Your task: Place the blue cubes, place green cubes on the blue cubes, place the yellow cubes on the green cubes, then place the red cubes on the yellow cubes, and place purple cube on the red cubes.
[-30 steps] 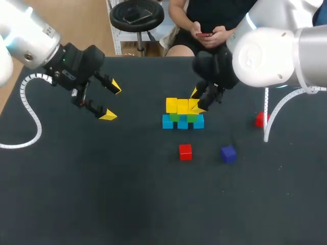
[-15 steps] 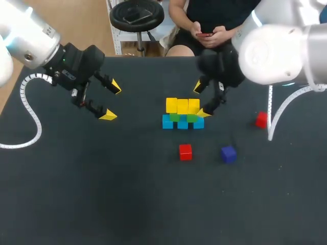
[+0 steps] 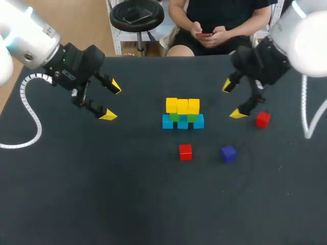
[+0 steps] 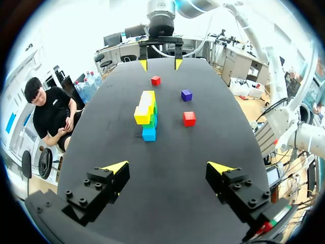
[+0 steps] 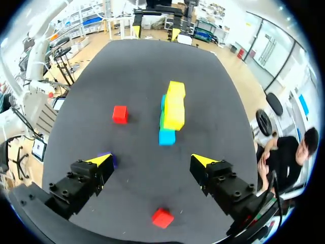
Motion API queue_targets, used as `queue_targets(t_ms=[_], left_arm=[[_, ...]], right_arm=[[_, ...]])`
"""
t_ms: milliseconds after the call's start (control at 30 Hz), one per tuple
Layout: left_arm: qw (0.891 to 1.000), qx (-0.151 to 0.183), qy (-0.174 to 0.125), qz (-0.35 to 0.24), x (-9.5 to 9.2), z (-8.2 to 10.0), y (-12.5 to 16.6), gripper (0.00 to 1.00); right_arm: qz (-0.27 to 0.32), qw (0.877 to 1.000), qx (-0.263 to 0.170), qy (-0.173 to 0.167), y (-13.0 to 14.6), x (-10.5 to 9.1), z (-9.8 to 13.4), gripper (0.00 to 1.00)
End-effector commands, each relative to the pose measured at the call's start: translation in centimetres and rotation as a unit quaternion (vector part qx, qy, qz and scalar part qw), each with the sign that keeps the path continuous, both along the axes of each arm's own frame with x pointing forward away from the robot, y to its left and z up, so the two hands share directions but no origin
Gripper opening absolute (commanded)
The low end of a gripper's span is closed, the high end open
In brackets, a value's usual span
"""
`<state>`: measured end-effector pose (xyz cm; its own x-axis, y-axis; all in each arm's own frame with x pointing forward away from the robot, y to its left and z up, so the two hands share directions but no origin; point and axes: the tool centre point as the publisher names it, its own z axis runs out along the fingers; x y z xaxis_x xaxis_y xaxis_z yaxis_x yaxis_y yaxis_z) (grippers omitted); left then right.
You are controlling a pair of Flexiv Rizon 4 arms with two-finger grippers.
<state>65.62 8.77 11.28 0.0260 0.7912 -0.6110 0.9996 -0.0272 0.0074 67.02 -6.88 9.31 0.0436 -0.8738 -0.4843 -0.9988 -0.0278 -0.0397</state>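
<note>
**Black table [image 3: 102, 204] with three tiers built, the reds next**

At the middle of the table stood the build. A row of blue cubes [image 3: 183, 123] lay at the bottom, with green cubes [image 3: 175, 117] on them. Three yellow cubes [image 3: 182, 105] sat side by side on top, their row running across from one arm's side to the other. Nothing red sat on it yet, so I judged the red layer to be the step in hand.

The right gripper [image 3: 233, 99] hung off the right end of that row, its fingers spread wide with nothing between them. The outer red cube [image 3: 262, 119] lay on the table just beside its nearer yellow tip, further toward the right edge. From that arm's wrist camera the cube showed low between the two fingers, back of the tips rather than ahead of them. The inner red cube [image 3: 185, 151] lay on the robot's side of the stack, near the purple cube [image 3: 228, 153].

The left gripper [image 3: 111, 100] hovered off to the left, likewise spread and empty, well apart from every loose cube. The right arm was plainly nearer to both reds, and nearest to the outer one. To take it, I reckoned, the arm would need to draw outward a little and drop, since the cube sat behind its fingertips, away from the stack.
</note>
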Motion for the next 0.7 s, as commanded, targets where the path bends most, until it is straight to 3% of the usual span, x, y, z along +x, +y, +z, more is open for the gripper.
queue_targets(t_ms=[33,167,300,533,700], left_arm=[[1.000,-0.002,-0.001,-0.001,0.0,-0.1,0.1,1.00],[1.000,-0.002,-0.001,-0.001,0.0,-0.1,0.1,1.00],[1.000,-0.002,-0.001,-0.001,0.0,-0.1,0.1,1.00],[1.000,-0.002,-0.001,-0.001,0.0,-0.1,0.1,1.00],[1.000,-0.002,-0.001,-0.001,0.0,-0.1,0.1,1.00]], right_arm=[[-0.020,1.000,0.008,-0.019,-2.7,-2.0,0.2,1.00],[-0.037,0.999,0.006,-0.012,-4.6,-2.2,-0.5,1.00],[-0.090,0.996,0.000,-0.007,-6.7,-2.5,-1.1,1.00],[-0.207,0.978,0.009,-0.007,-9.8,-2.4,-2.3,1.00],[-0.242,0.970,0.015,-0.001,-10.8,-1.7,-3.3,1.00]])
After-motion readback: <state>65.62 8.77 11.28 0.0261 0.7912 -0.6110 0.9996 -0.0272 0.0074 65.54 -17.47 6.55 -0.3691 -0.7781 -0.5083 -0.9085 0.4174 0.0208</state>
